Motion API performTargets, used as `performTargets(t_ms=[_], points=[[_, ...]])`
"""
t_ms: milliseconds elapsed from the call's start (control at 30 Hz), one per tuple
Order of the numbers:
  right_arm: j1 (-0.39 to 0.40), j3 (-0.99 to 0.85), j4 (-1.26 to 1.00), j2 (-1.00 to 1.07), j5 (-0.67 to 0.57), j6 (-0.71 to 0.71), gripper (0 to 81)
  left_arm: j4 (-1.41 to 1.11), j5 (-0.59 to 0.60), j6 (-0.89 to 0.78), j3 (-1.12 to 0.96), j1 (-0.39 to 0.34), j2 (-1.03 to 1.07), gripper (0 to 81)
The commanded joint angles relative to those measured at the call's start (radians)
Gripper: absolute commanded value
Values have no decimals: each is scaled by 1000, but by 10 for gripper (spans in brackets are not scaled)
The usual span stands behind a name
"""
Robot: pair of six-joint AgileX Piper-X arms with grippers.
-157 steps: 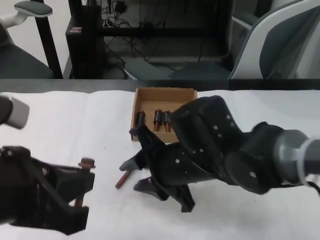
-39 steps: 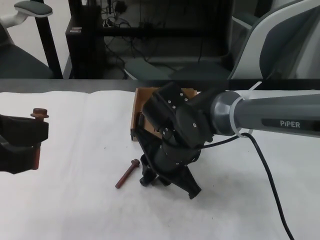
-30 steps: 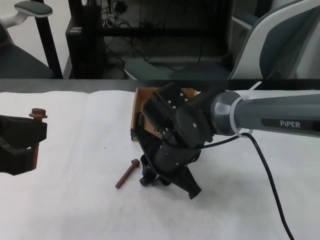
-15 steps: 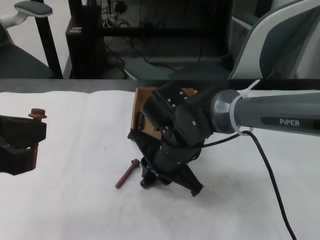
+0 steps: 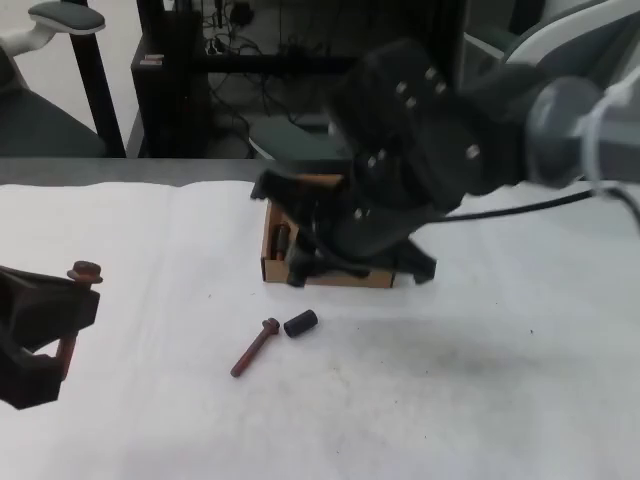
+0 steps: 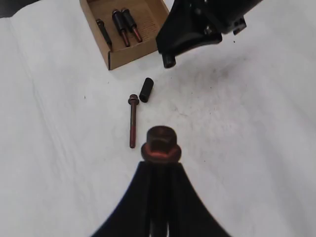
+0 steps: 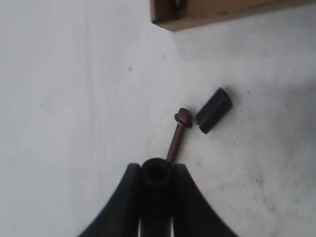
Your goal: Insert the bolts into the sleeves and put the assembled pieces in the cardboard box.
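Observation:
At the left of the bench my left gripper is shut on a rusty bolt, which stands upright between its jaws. My right gripper is shut on a black sleeve and hangs in front of the cardboard box, its tip just off the box's near wall. A loose bolt lies on the white cloth, with a loose black sleeve close beside its head. Assembled pieces lie in the box.
White cloth covers the bench, open on the right and front. Behind the bench's far edge stand a dark rack and chairs. The right arm's body hangs over the box.
The right arm rose from the cloth and swung back toward the box with a sleeve in its gripper, uncovering the loose sleeve by the bolt. The left gripper with its bolt shifted slightly.

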Motion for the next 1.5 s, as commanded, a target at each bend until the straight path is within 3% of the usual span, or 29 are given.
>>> performTargets(t_ms=[0,367,567,800,1167,1467], points=[[-3,19,2,-69,-45,-87,6,-40,20,-3,-11,-3,1,17],[-3,305,-123,-364,-240,-265,6,-322,220,-263,-11,-16,106,17],[-4,380,-172,-514,-328,-509,6,-618,328,-399,-11,-100,241,17],[-6,378,-233,-529,-415,-735,6,-925,330,-538,-11,-167,393,17],[-73,378,-258,-431,-484,-844,6,-1062,323,-554,-11,-95,516,17],[-77,378,-452,-330,-571,-751,6,-1100,350,-556,-11,-93,538,17]])
